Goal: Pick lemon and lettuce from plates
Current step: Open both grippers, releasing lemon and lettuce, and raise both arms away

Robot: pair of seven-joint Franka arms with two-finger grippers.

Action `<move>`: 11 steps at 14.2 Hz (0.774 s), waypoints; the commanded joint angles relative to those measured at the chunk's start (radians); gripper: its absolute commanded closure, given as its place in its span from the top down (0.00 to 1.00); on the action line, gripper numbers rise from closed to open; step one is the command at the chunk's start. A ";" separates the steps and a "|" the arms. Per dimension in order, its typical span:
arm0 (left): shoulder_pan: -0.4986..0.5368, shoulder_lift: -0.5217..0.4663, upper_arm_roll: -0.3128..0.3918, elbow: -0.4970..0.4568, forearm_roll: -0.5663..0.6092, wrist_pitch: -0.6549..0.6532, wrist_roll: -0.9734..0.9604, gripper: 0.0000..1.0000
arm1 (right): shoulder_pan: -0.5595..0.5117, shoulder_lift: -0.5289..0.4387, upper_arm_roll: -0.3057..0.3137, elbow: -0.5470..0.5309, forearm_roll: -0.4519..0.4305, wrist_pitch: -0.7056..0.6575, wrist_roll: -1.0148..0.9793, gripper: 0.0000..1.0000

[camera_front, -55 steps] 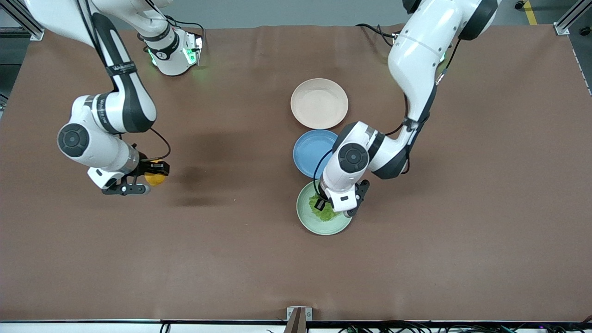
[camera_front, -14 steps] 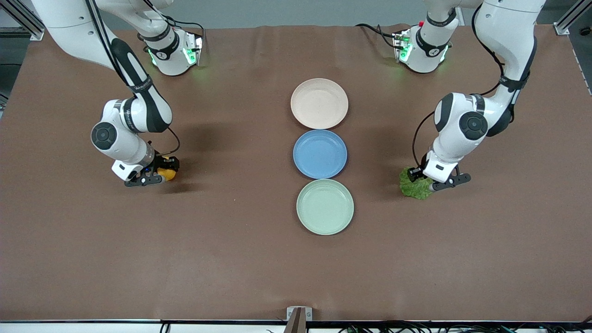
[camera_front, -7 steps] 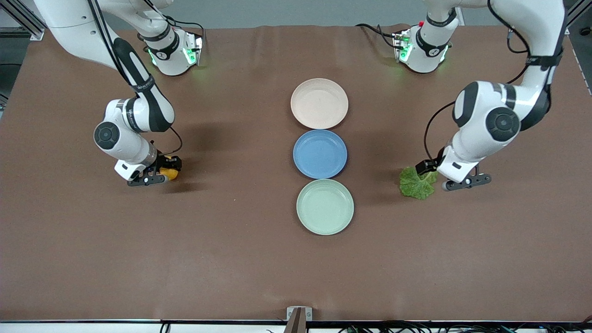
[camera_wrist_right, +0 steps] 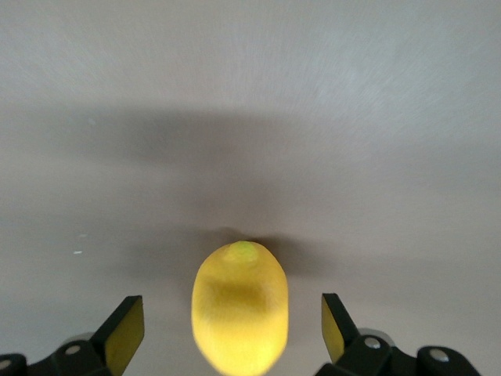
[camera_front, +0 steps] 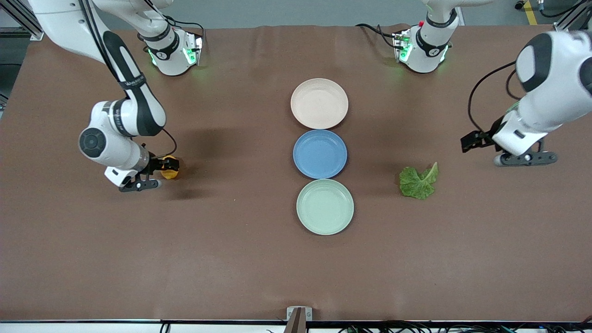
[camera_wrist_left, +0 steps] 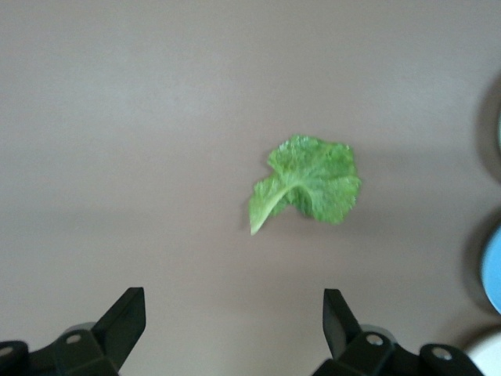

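The lemon (camera_front: 170, 168) lies on the brown table near the right arm's end. My right gripper (camera_front: 153, 175) is open around it, fingers apart from it on both sides; the right wrist view shows the lemon (camera_wrist_right: 240, 305) between the open fingers (camera_wrist_right: 125, 329). The lettuce (camera_front: 418, 182) lies flat on the table between the plates and the left arm's end. My left gripper (camera_front: 498, 150) is open and empty, up over the table toward the left arm's end. The left wrist view shows the lettuce (camera_wrist_left: 309, 184) well clear of that gripper (camera_wrist_left: 233, 317). The cream plate (camera_front: 319, 102) and mint plate (camera_front: 325, 206) are empty.
An empty blue plate (camera_front: 320, 153) sits between the cream and mint plates in a row down the table's middle. Both arm bases stand along the edge farthest from the front camera.
My left gripper let go of the lettuce on the table, then rose and moved off toward the left arm's end. My right gripper opened off the lemon and sank a little.
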 commanded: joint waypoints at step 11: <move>0.007 0.039 -0.010 0.410 -0.011 -0.261 0.025 1.00 | -0.069 -0.067 -0.013 0.438 -0.062 -0.606 0.069 1.00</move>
